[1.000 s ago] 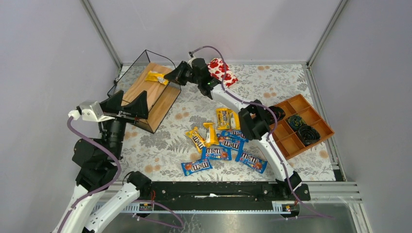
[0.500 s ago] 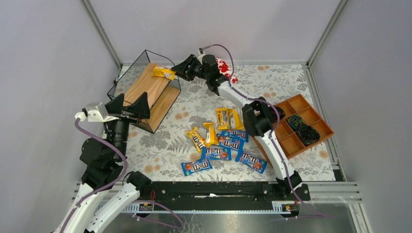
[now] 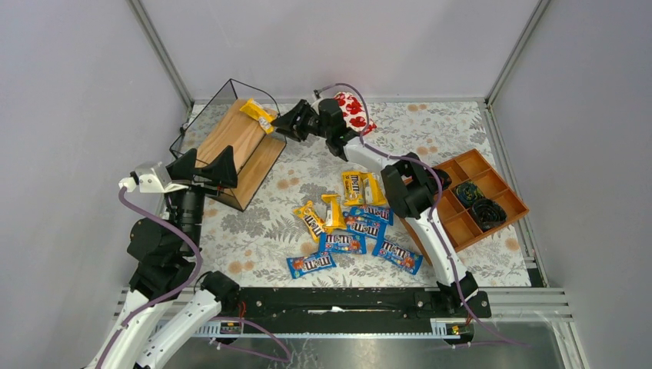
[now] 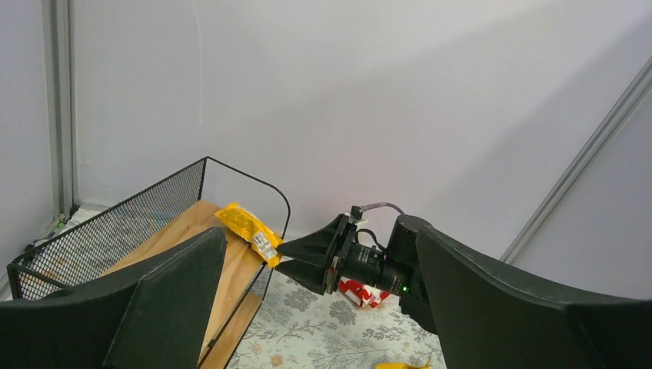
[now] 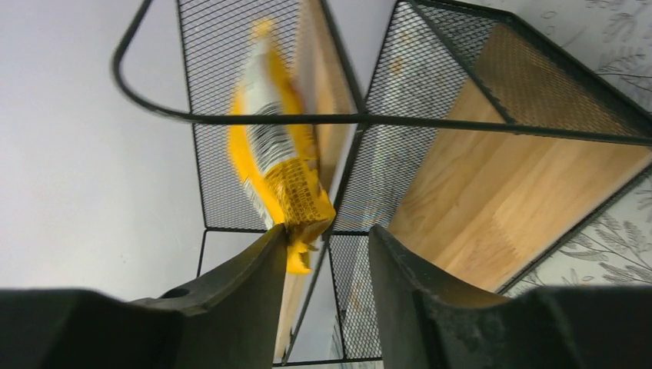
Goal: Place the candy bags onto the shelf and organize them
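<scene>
Yellow candy bag [image 3: 257, 115] — long axis diagonal on shelf [image 3: 231, 144]

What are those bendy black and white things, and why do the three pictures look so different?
They are two robot arms, each ending in a two-finger gripper. One picture looks down from above. The other two come from small cameras on the wrists, so each shows its own fingers. On the flowery table lie a heap of yellow and blue candy bags, a red-and-white pouch and an orange tray. The right gripper is at the wire-and-wood shelf. One yellow candy bag lies at the far end of the top board, right at the gripper's tips. The fingers stand apart, so they are not squeezing it. The left gripper is wide open and holds nothing.
</scene>
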